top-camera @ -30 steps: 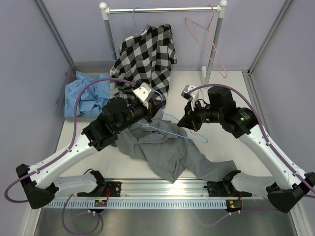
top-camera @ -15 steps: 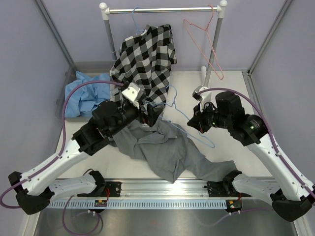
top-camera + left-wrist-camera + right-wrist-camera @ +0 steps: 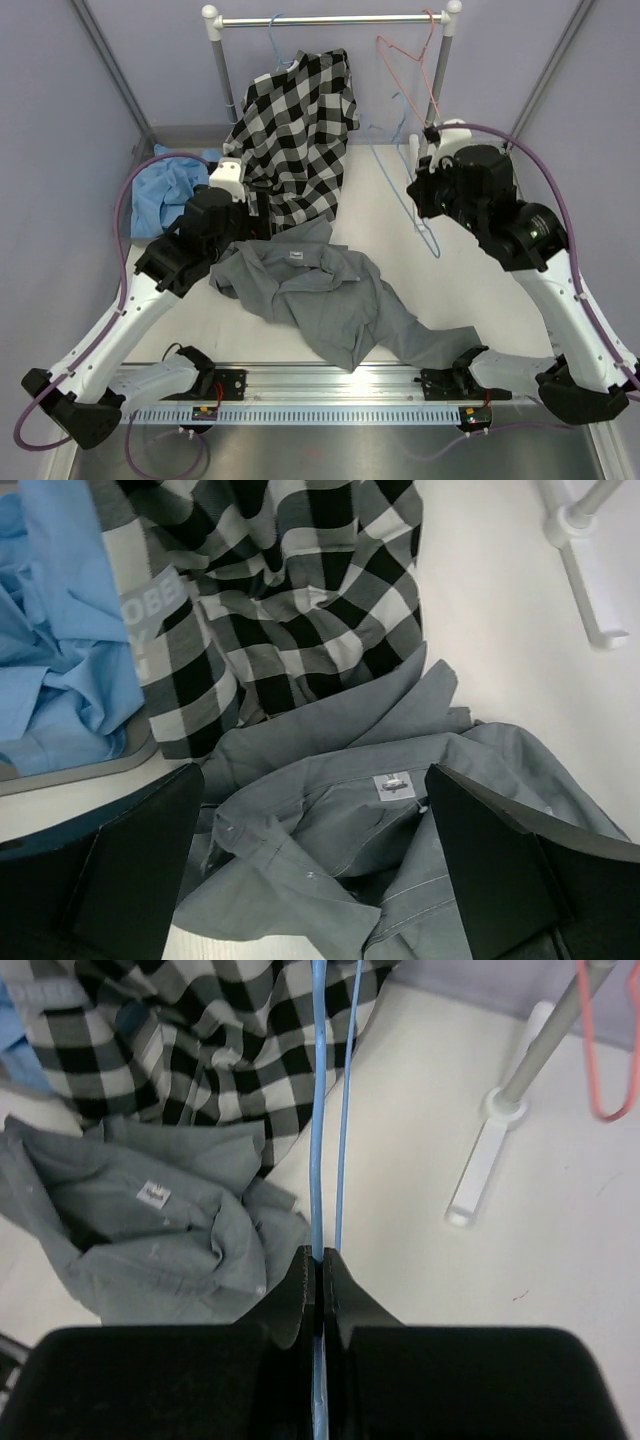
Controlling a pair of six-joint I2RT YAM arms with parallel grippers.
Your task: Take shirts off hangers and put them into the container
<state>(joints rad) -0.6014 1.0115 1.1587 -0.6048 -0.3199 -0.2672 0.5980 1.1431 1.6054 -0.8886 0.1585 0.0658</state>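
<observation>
The grey shirt point(image 3: 320, 295) lies crumpled on the table, off any hanger. My left gripper point(image 3: 262, 208) hovers over its collar point(image 3: 330, 850), open, with nothing between the jaws. My right gripper point(image 3: 416, 188) is shut on a bare light blue hanger point(image 3: 428, 240), held up near the rack's right post; the wire point(image 3: 318, 1110) runs straight out from the closed fingertips. The checked shirt point(image 3: 300, 130) hangs from another blue hanger on the rack. A pink hanger point(image 3: 425, 70) hangs bare. The light blue shirt point(image 3: 165, 190) lies in the container point(image 3: 142, 152) at the left.
The silver rack bar point(image 3: 330, 19) spans the back, on two white posts; the right post's foot point(image 3: 478, 1175) stands on the table. The checked shirt's hem point(image 3: 270, 600) drapes over the container's rim point(image 3: 90, 770) and touches the grey shirt. Walls close in on both sides.
My left gripper opened, let go of the blue hanger and pulled back to the left. My right gripper took over the blue hanger and carried it up toward the rack.
</observation>
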